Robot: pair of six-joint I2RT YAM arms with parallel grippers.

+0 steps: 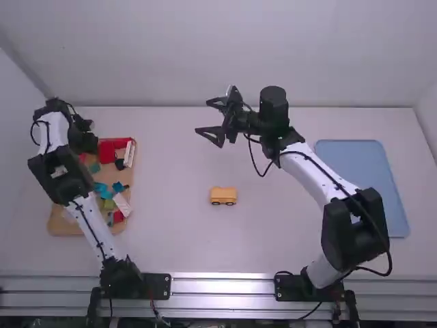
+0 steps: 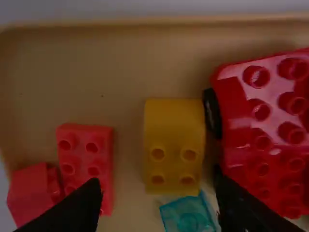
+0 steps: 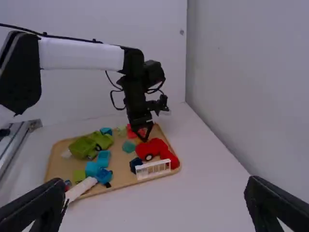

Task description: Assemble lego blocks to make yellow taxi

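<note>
Yellow and studded, the block (image 2: 174,145) lies in the tray (image 1: 58,222) ahead of the gap between the left gripper's (image 1: 83,142) fingers, as its wrist view gives it. That same view has the left gripper (image 2: 157,193) spread, with nothing pinched, a red brick (image 2: 99,159) off one finger, a big red piece (image 2: 270,125) off the other and a turquoise brick (image 2: 188,215) by the block's end.

From above, the high view gives the yellow car (image 1: 223,196), on its wheels on the table, nearer the arm bases than the right gripper (image 1: 203,116). The blue mat (image 1: 362,188) is to the right of that gripper. The right gripper's fingers are wide apart and empty. Its wrist view looks across at the tray, where a green piece (image 3: 84,146) and a white fence (image 3: 140,173) lie well apart from its fingertips.
</note>
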